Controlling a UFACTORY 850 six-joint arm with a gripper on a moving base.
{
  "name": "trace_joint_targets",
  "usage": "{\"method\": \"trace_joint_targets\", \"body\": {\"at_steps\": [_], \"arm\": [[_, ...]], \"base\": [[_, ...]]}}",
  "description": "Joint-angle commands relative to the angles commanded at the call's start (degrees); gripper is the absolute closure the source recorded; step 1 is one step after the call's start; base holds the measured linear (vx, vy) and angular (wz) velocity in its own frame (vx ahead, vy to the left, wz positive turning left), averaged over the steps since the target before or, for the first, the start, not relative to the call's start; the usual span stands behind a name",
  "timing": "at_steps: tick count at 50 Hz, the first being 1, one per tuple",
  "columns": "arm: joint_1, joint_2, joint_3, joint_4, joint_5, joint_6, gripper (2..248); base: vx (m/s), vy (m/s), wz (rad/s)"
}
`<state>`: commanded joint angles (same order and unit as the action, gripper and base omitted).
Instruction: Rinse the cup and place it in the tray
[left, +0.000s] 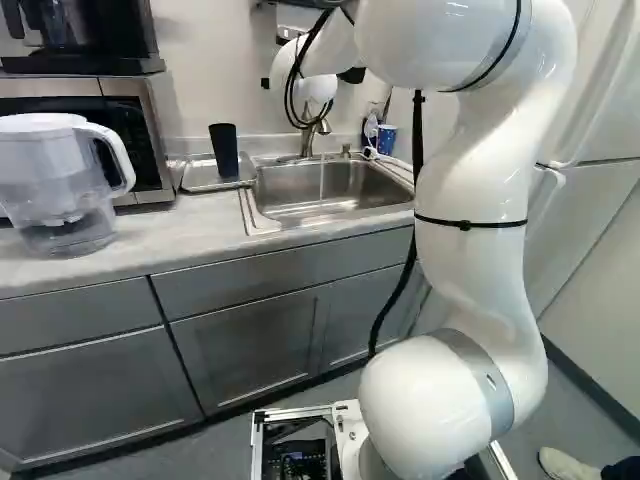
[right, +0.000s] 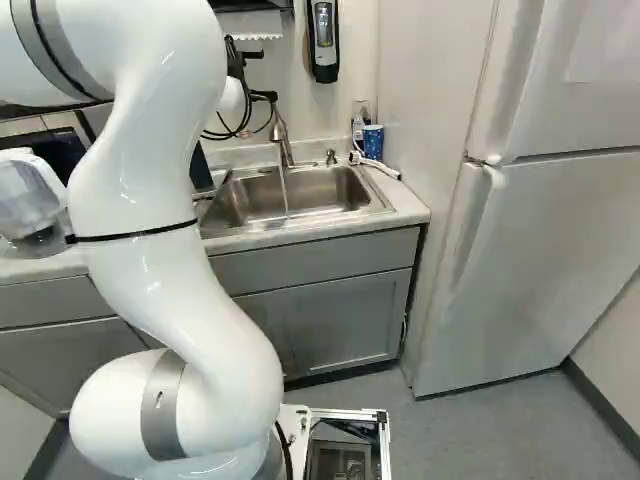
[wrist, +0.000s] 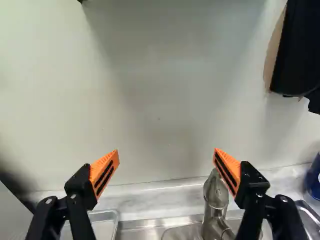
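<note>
In the left base view my gripper (left: 353, 75) shows only in part behind the white wrist, above the sink. The wrist view has the gripper (wrist: 166, 152) open, its orange-padded fingers wide apart with nothing between them, facing the wall. A black cup (left: 224, 150) stands on the metal tray (left: 192, 178) left of the sink (left: 270, 208); its lower part is within the tray's area. The tray's corner (wrist: 111, 216) also shows below one finger, but no black cup appears there. From the faucet (right: 281, 135) a thin stream of water (right: 284, 190) runs into the sink.
A water pitcher (left: 60, 185) and a microwave (left: 150, 150) stand left of the tray. A blue cup (right: 373, 142) and a white hose end (right: 380, 167) are at the sink's back right. A soap dispenser (right: 323, 40) hangs above; a fridge (right: 540, 230) stands right.
</note>
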<state>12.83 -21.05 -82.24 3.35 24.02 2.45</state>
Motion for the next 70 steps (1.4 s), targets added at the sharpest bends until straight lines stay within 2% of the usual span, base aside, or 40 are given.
{"method": "trace_joint_targets", "body": {"at_steps": [16,40,70], "arm": [[0.07,0.67,0.79,0.0,-0.07,0.0,3],[0.05,6.17,7.11,0.0,-0.07,0.0,3],[0.01,6.69,7.7,0.0,0.36,0.0,3]], "base": [[0.0,0.0,0.0],[0.0,0.0,0.0],[0.0,0.0,0.0]]}}
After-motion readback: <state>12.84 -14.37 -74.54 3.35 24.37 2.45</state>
